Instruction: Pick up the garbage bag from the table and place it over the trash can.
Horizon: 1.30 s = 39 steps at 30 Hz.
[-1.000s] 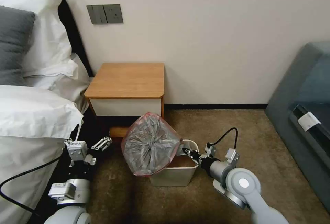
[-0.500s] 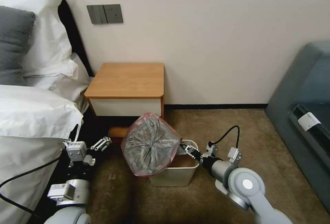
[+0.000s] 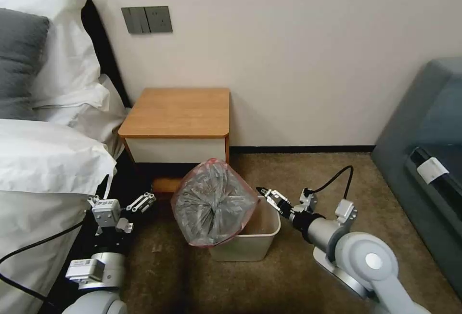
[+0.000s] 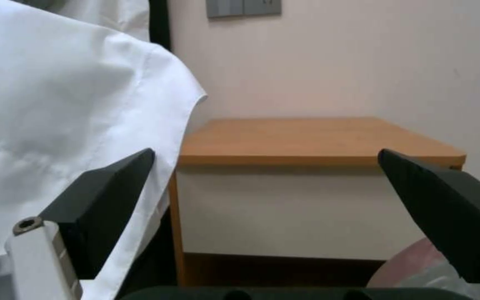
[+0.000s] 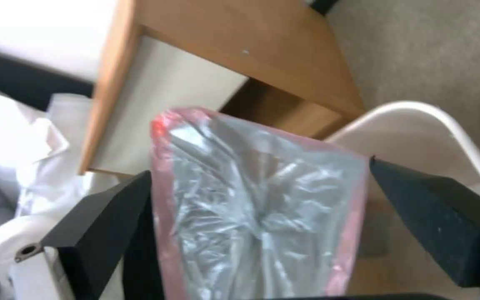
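Grey garbage bag lay draped over the trash can's left rim.
Your right gripper hovered beside it, fingers apart (left gripper parked, also spread).

White pillows and grey pillow on bed; wall switches; grey sofa

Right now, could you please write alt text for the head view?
A garbage bag sits over the left side of a beige trash can before the table. The right gripper, fingers open, hangs beside the can's rim; the left gripper waits near the bed.
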{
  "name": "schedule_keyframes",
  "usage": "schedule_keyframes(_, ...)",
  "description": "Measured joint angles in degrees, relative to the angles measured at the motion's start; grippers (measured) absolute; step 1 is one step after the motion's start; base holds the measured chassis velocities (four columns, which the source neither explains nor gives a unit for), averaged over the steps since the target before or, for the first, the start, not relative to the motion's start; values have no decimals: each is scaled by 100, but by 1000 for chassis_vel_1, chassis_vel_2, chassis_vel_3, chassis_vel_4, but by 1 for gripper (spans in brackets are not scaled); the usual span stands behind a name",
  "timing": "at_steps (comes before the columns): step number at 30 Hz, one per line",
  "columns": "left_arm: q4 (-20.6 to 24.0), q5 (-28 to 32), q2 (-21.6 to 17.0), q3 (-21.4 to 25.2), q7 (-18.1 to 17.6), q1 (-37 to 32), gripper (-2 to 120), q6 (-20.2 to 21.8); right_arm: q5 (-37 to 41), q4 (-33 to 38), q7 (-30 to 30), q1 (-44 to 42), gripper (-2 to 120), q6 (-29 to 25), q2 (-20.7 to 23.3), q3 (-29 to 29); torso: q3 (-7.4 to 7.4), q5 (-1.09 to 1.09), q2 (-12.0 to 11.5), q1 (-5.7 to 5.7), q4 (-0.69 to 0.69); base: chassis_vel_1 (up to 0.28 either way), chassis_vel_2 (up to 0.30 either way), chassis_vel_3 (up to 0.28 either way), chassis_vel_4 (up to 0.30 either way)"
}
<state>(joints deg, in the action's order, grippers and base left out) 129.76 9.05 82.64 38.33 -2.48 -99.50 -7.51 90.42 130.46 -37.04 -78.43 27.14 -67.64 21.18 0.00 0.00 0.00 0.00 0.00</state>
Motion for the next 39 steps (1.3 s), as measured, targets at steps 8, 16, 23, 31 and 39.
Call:
schedule_keyframes(8, 23, 3, -69, -82, 43, 0, 100, 169, -13, 348, -119, -6, 100, -14, -22, 13, 0, 0, 0, 0, 0, 0, 0, 0, 0)
schedule_keyframes(16, 68, 53, -294, -288, 87, 112, 100, 589, -134, 376, -136, -53, 100, -14, -61, 13, 0, 0, 0, 0, 0, 0, 0, 0, 0)
schedule_keyframes(23, -86, 6, -563, -943, -2, 378, 100, 889, -250, 408, -101, -150, 100, -19, -89, 73, 0, 0, 0, 0, 0, 0, 0, 0, 0)
schedule_keyframes(31, -296, 5, -661, -1514, -376, 670, 100, 1429, -345, 469, -94, -266, 100, -40, -100, 138, 0, 0, 0, 0, 0, 0, 0, 0, 0)
schedule_keyframes(39, -680, 170, -656, -2018, -978, 1096, 100, 2047, -595, 446, -25, -397, 100, -73, -195, 120, 0, 0, 0, 0, 0, 0, 0, 0, 0)
